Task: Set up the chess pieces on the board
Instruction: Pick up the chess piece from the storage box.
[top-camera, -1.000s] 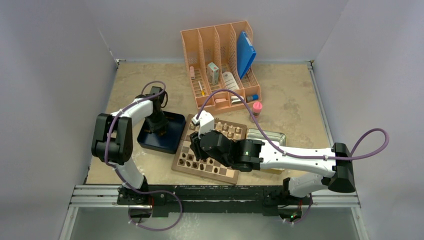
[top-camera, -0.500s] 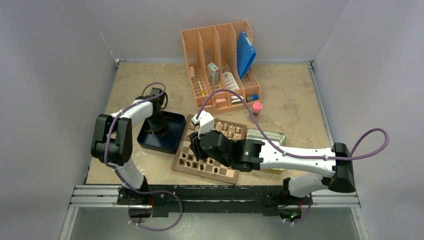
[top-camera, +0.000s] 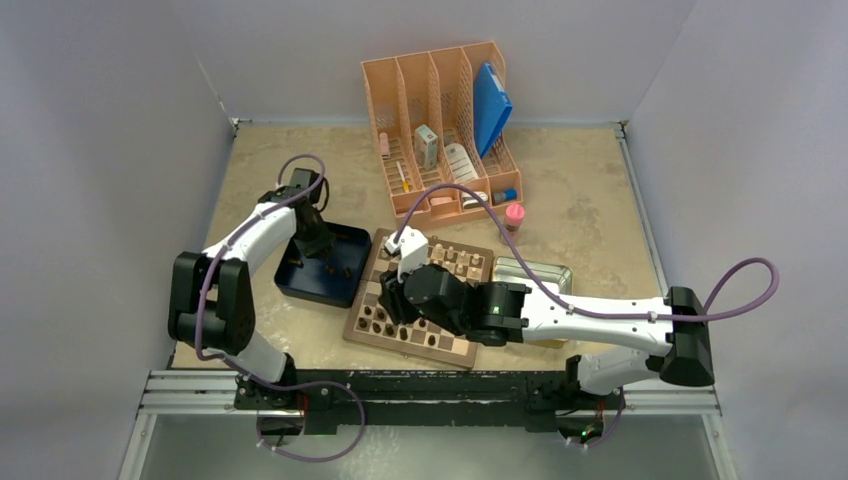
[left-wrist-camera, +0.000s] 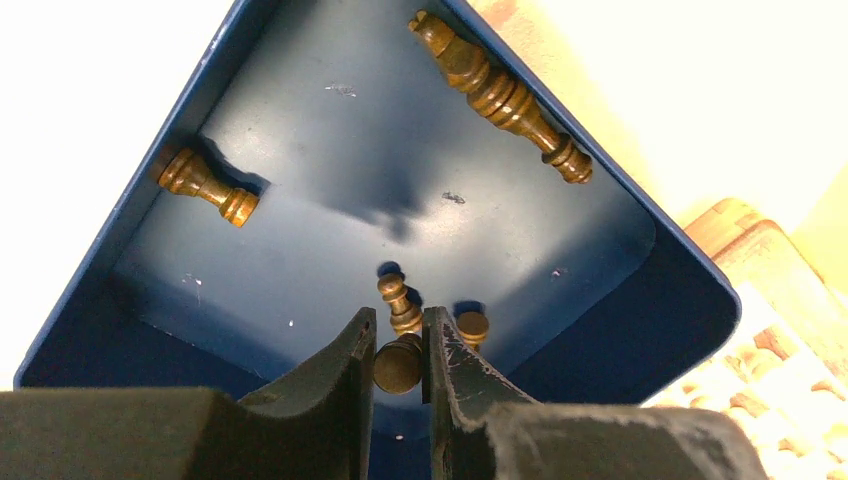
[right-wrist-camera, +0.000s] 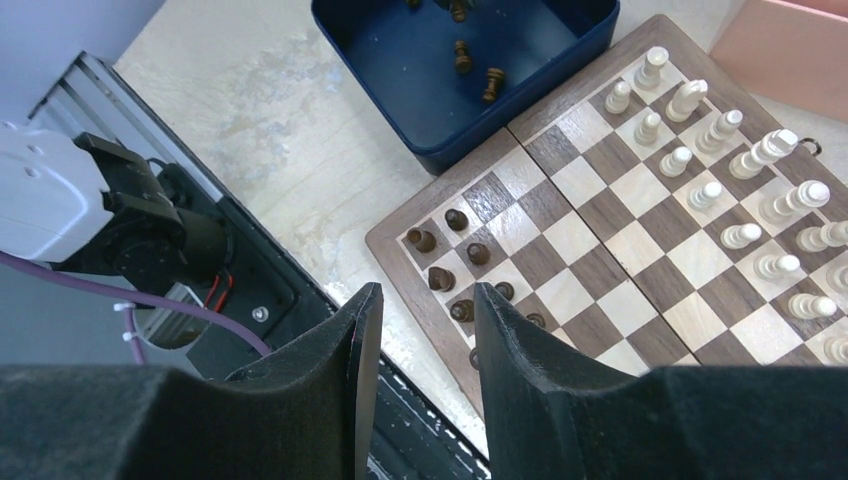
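Note:
The board (top-camera: 408, 351) lies in front of the arms and also shows in the right wrist view (right-wrist-camera: 392, 236). Several dark brown chess pieces (right-wrist-camera: 441, 279) stand on its near-left squares. My left gripper (left-wrist-camera: 398, 330) is over the dark blue tray (left-wrist-camera: 690, 300), shut on a dark brown piece (left-wrist-camera: 398, 366). Other dark pieces lie loose in the tray: one at the left (left-wrist-camera: 205, 186), two end to end at the top (left-wrist-camera: 500, 95), two right by my fingertips (left-wrist-camera: 403, 303). My right gripper (right-wrist-camera: 420, 300) is open and empty above the board's near-left edge.
Pale beige pieces (right-wrist-camera: 700, 130) stand along the board's far side. A metal tin (top-camera: 535, 272) lies right of the board. A peach desk organizer (top-camera: 440, 120) and a pink-capped bottle (top-camera: 514, 215) stand behind. The table's front rail (right-wrist-camera: 250, 300) is on the near side of my right gripper.
My left arm's elbow has swung down and to the left, and its gripper has shifted a little toward the far side of the tray. My right arm has hardly moved.

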